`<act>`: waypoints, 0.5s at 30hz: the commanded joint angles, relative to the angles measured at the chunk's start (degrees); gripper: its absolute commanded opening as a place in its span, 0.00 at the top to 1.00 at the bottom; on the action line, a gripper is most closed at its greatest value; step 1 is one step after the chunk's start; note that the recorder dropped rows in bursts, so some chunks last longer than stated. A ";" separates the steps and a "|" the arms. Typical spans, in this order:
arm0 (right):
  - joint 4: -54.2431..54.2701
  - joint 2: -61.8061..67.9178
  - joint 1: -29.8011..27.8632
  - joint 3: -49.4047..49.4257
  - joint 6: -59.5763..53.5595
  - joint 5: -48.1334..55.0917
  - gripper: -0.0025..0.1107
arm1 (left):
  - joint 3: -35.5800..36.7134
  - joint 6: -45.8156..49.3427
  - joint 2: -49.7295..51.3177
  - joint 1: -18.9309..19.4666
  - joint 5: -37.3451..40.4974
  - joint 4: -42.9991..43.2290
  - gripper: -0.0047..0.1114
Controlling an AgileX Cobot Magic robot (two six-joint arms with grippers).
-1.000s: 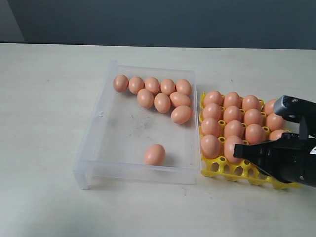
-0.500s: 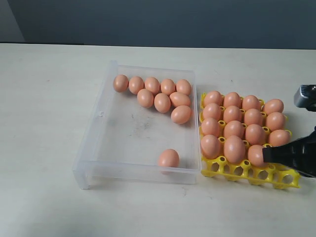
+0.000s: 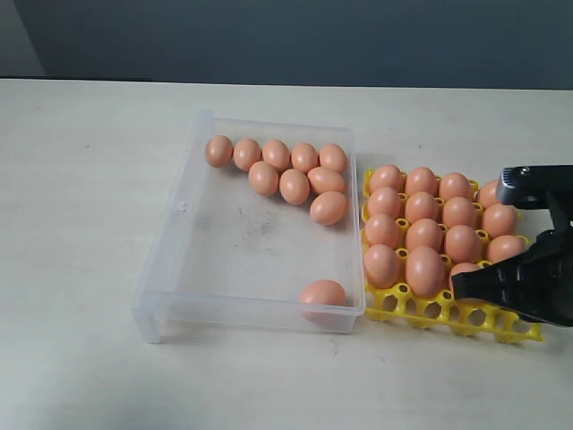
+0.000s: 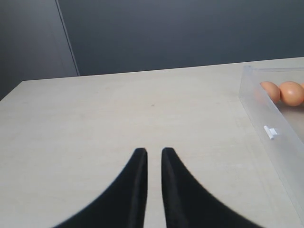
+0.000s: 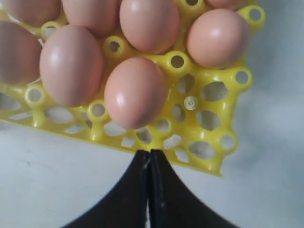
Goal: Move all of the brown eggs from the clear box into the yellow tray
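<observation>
A pale tabletop (image 3: 89,224) carries everything, with a dark wall behind its far edge. The clear box (image 3: 242,242), the largest thing on it, lies about midway across, its long sides running from the near edge toward the far edge. The yellow tray (image 3: 421,311) sits just beside the box on the side toward the tabletop's right edge, its wall close against the box's wall. The black right gripper (image 3: 458,285) reaches in from the right over the tray's near right part, and the wrist view shows its jaws pressed fully together, gripping nothing, with the tips at the tray's outer rim (image 5: 209,118). The left gripper (image 4: 153,151) appears only in its own wrist view. It hangs over bare tabletop, well apart from the box's side wall (image 4: 270,123), and its jaws stand a narrow slit apart with nothing between them. The brown eggs (image 3: 295,186) are split between the two containers. Nine cluster in the box's corner nearest the tabletop's far edge and the tray. One more (image 3: 322,293) lies alone against the box's near wall, close to the corner beside the tray. About fifteen eggs (image 3: 421,207) sit in the tray's cups in four rows, the right gripper partly covering those on its side. The nearest egg (image 5: 135,92) lies just ahead of the closed tips.
</observation>
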 commanded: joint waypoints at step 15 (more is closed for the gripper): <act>1.68 7.45 -0.21 -0.26 -2.33 -11.03 0.98 | 0.29 -0.05 0.05 -0.03 -0.71 -0.13 0.85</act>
